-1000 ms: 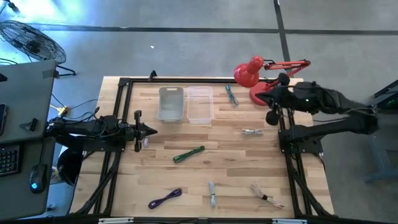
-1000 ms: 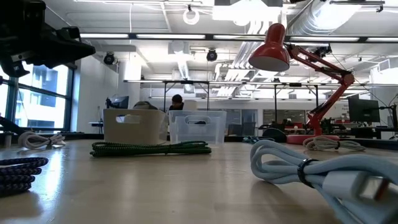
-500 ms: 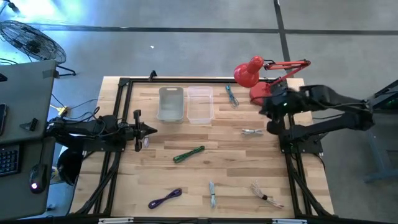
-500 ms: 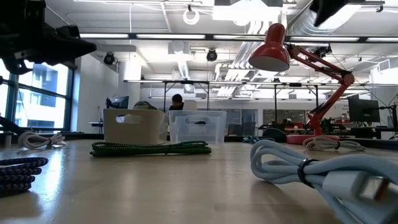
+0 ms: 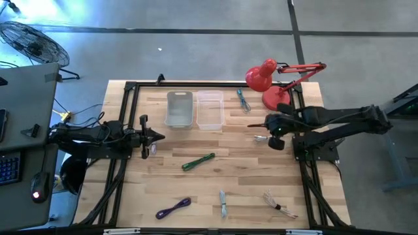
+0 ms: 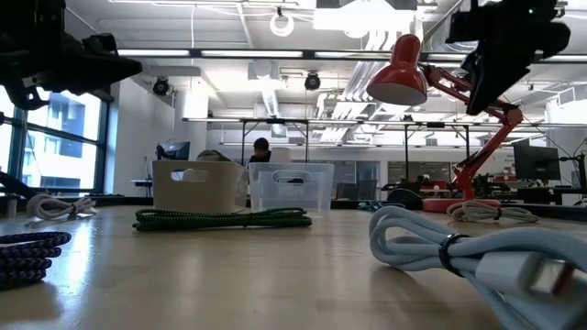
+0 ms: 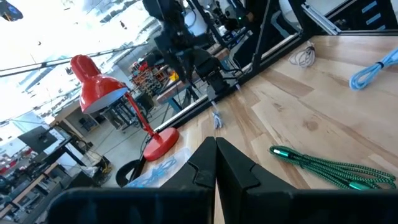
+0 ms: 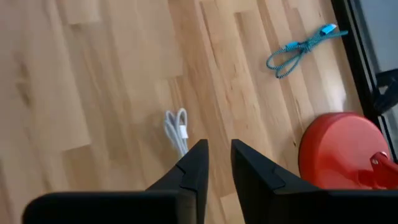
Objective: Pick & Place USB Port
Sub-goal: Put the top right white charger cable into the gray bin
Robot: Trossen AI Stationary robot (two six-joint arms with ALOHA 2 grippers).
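High view: the right gripper (image 5: 269, 124) hangs over the right side of the pale wooden tabletop (image 5: 215, 183), just above the small white coiled USB cable (image 5: 264, 138), the likeliest pick. 2 bins wait at the far edge, the grey plastic bin (image 5: 179, 108) and the clear plastic bin (image 5: 209, 109) side by side, with open wood between them and the cable. The left gripper (image 5: 159, 136) waits at the left frame rail, its fingers pressed together. A green braided cable (image 5: 198, 161) lies mid-table, a purple coiled cable (image 5: 173, 207) near the front edge.

Low view: the right gripper (image 6: 500, 46) sits high, close to the red desk lamp (image 6: 404, 69); a careless lift could clip the lamp's arm.

Left wrist view: the left gripper's fingers (image 7: 205, 168) meet with no gap and hold nothing.

Right wrist view: the right gripper's fingers (image 8: 194, 163) stand slightly parted with nothing between them, the white cable (image 8: 176, 130) just ahead. The gap looks narrow for the bundle; descending like this could push the cable aside or pinch 1 strand only. The lamp's red base (image 8: 339, 152) and a light-blue cable (image 8: 301, 48) lie well apart from it, so room around the pick is free.
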